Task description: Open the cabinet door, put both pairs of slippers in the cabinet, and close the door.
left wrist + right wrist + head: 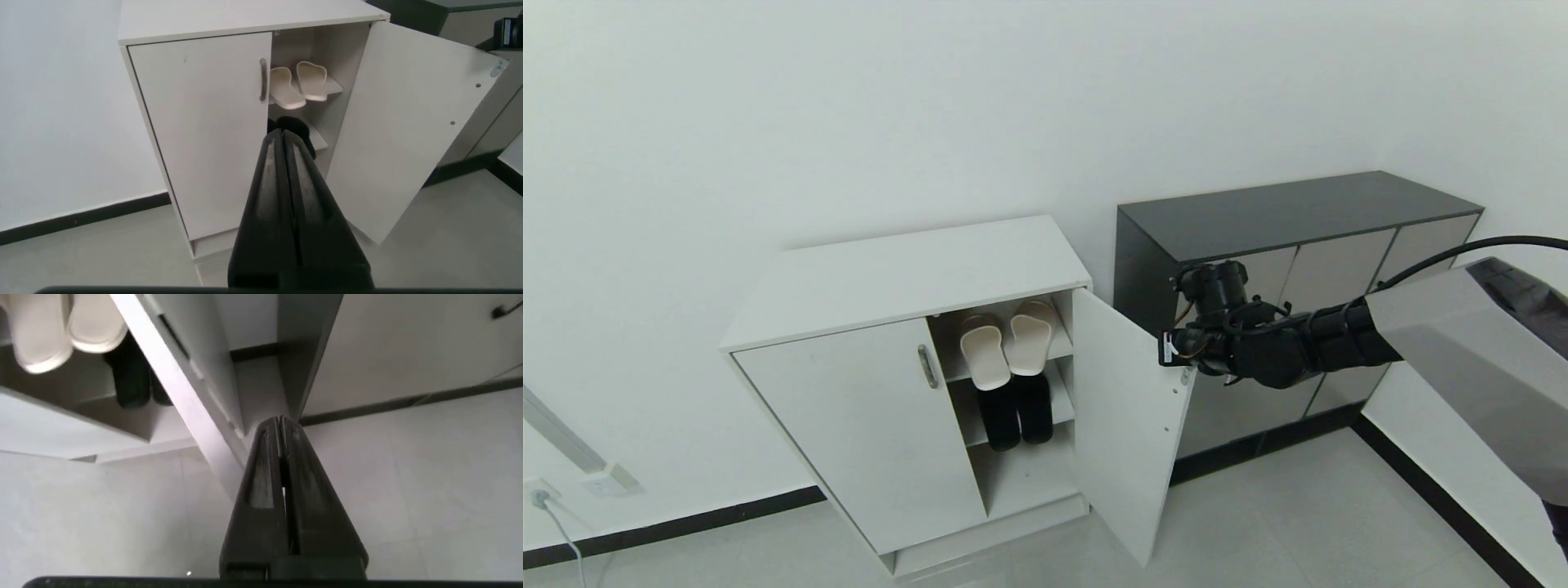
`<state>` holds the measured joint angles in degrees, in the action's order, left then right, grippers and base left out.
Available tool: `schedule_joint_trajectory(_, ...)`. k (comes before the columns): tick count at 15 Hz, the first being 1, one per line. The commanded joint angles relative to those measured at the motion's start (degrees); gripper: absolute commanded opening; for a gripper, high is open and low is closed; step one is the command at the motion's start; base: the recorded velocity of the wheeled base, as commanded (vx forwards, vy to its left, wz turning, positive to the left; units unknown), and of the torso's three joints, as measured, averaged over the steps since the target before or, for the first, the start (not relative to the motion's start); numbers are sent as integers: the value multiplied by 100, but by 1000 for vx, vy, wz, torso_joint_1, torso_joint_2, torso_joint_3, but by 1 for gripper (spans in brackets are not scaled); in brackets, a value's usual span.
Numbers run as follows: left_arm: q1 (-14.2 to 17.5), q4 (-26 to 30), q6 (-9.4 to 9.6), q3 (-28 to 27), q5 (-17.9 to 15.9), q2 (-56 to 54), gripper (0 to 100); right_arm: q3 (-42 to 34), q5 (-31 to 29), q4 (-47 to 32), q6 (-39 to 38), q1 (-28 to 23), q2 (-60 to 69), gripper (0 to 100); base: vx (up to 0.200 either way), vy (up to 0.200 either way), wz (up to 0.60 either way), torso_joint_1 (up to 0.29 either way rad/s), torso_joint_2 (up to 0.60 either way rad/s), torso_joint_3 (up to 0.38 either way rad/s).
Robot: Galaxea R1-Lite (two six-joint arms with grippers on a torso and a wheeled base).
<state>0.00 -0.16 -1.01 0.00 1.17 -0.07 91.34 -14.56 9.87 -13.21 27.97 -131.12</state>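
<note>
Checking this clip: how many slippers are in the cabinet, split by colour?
Cream slippers: 2
Black slippers: 2
Total: 4 slippers, all on shelves inside the open cabinet.

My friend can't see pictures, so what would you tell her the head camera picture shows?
A white cabinet stands with its right door swung open, and the black right gripper is at that door's top outer edge. Inside, a pair of cream slippers sits on the upper shelf, with a pair of black slippers on the shelf below.
</note>
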Motion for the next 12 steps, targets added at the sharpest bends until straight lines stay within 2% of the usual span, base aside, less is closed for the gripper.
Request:
schedule_joint_trajectory(1, 0, -2, -4, 0, -3, 7, 0, -249, 5, 23, -23, 183, 236, 0, 0, 0, 0, 0, 0, 0)
schedule_joint_trajectory(6, 0, -2, -4, 0, 6, 7, 0, -1163, -3, 639, -14, 1036, 684, 0, 0, 0, 0, 0, 0, 0)
schedule_joint_trajectory(12, 0, -2, -13, 0, 6, 7, 0, -1725, -21, 1412, 513, 1071, 1203, 0, 0, 0, 0, 0, 0, 0)
